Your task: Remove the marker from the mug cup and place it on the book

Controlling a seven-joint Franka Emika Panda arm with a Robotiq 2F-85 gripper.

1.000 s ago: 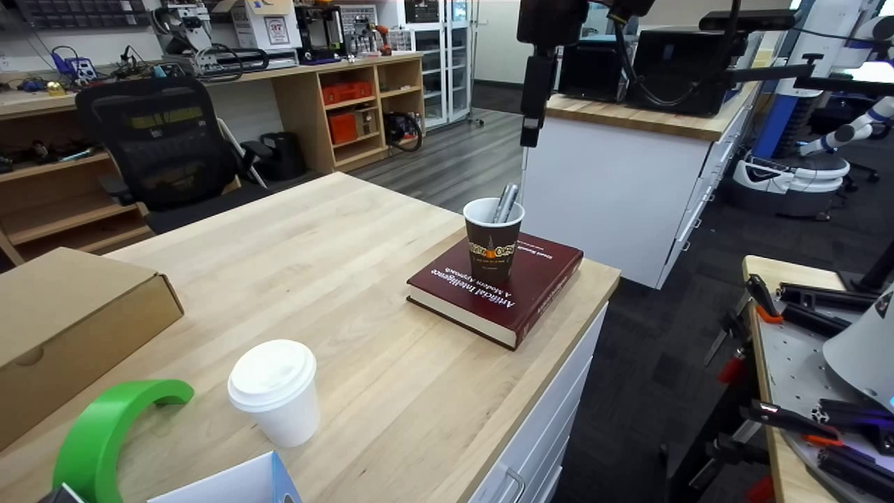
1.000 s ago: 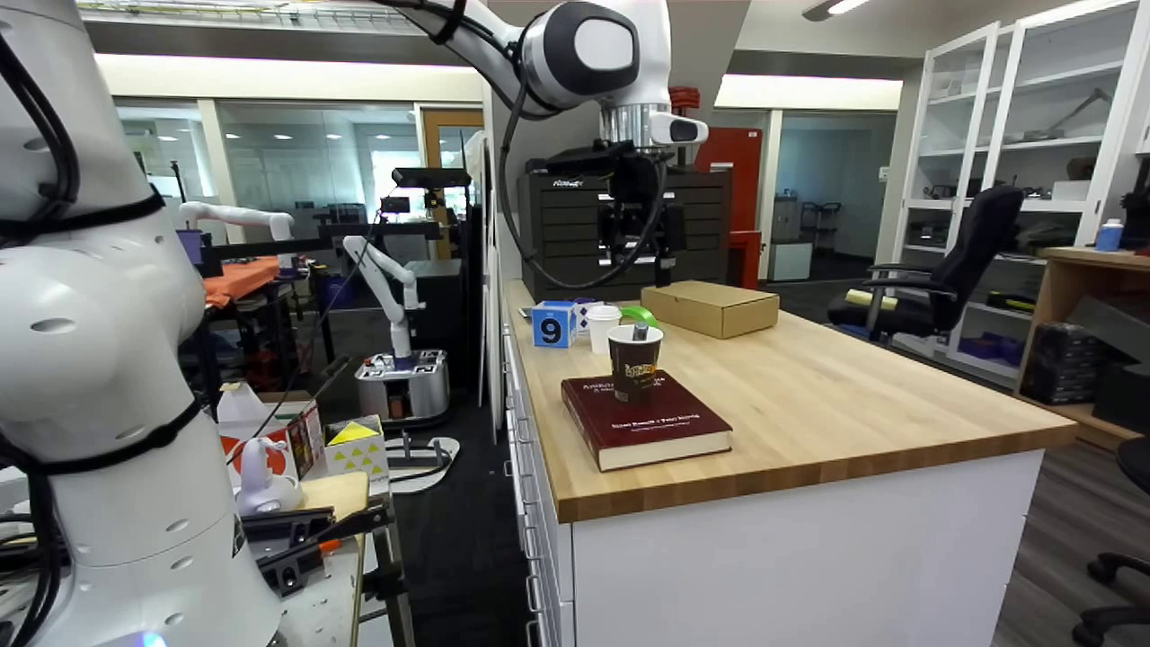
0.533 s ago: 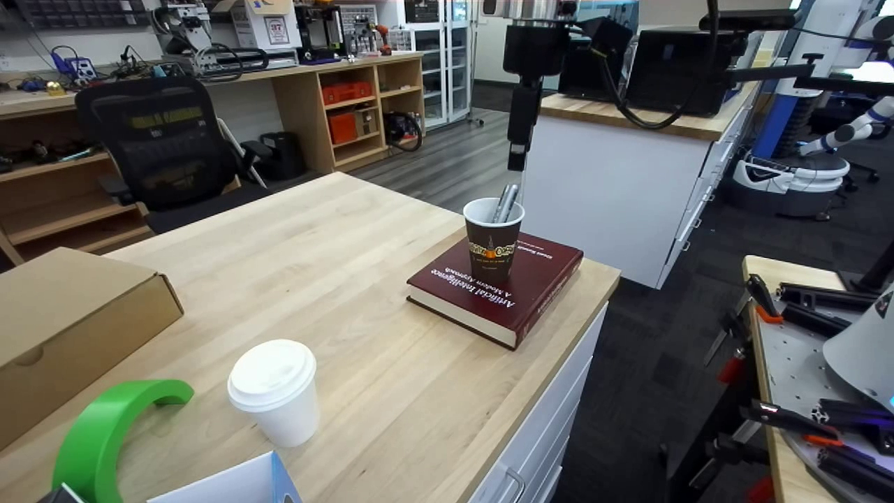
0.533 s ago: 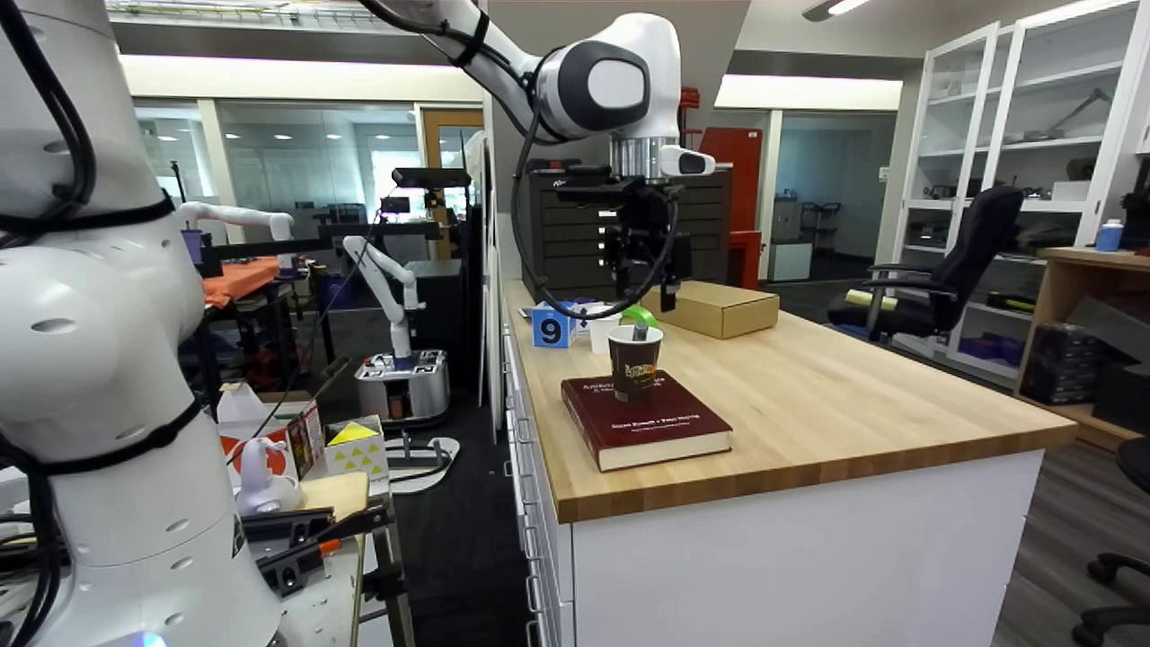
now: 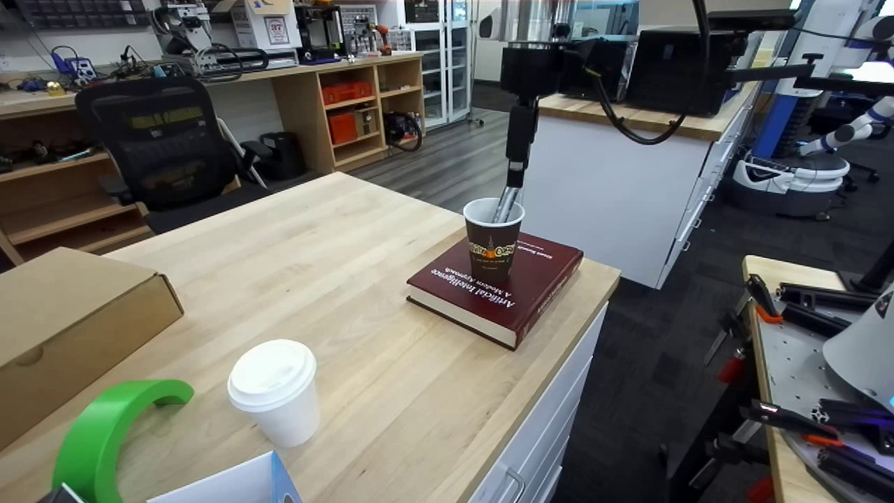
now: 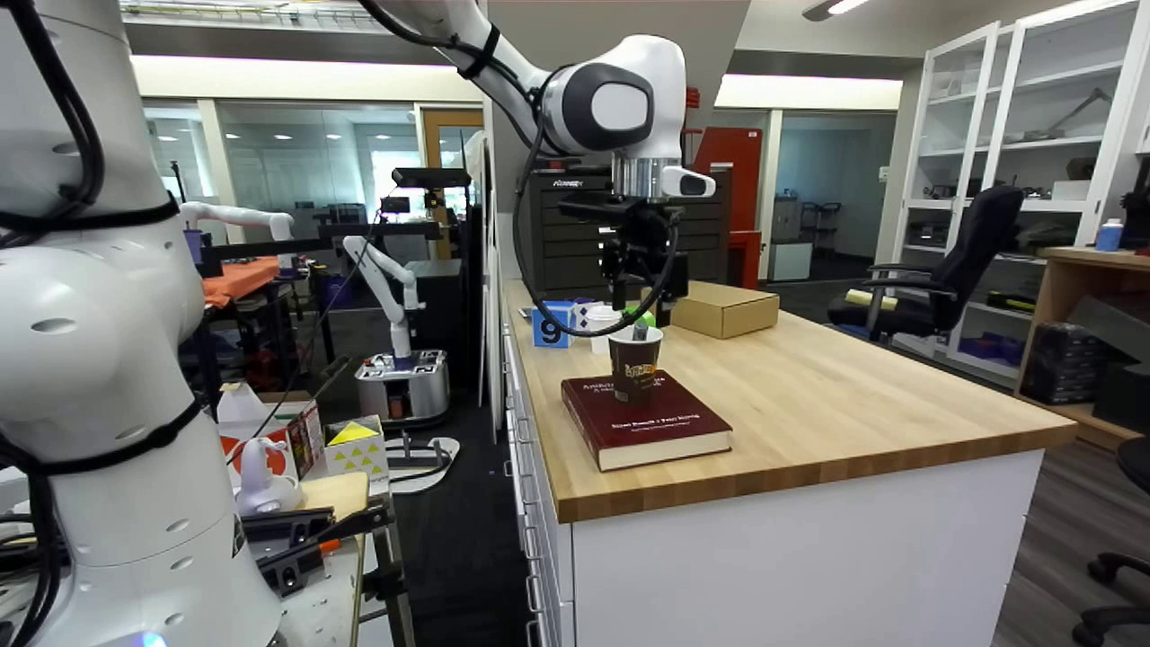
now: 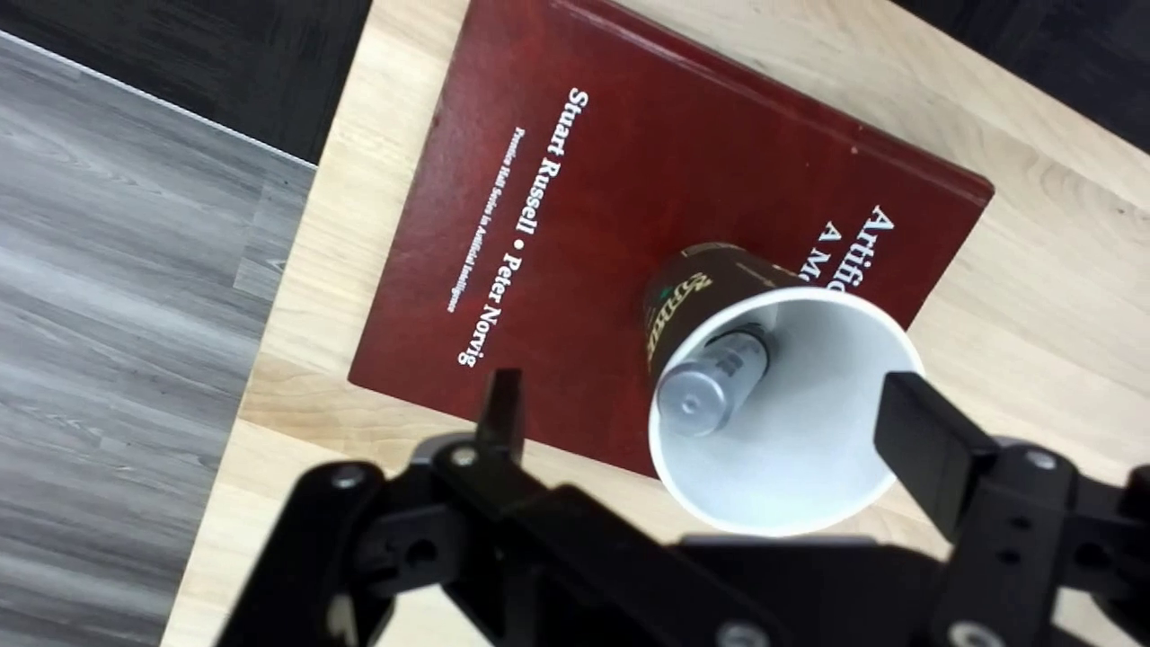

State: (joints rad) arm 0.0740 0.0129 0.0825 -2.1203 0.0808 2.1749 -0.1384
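Marker (image 7: 723,377) stands tilted inside the mug cup (image 5: 491,244), upper end protruding above the rim. Book (image 7: 611,207) lies flat on the counter (image 5: 370,279), beneath the upright mug cup. Pincer (image 7: 714,422) is positioned above the mug cup; jaws are spread apart. White lidded cup (image 5: 279,395) stands well apart from the mug cup.

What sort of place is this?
Probably a robotics lab: there's a big white robot arm, another robot in the background, and a long workbench crowded with equipment.
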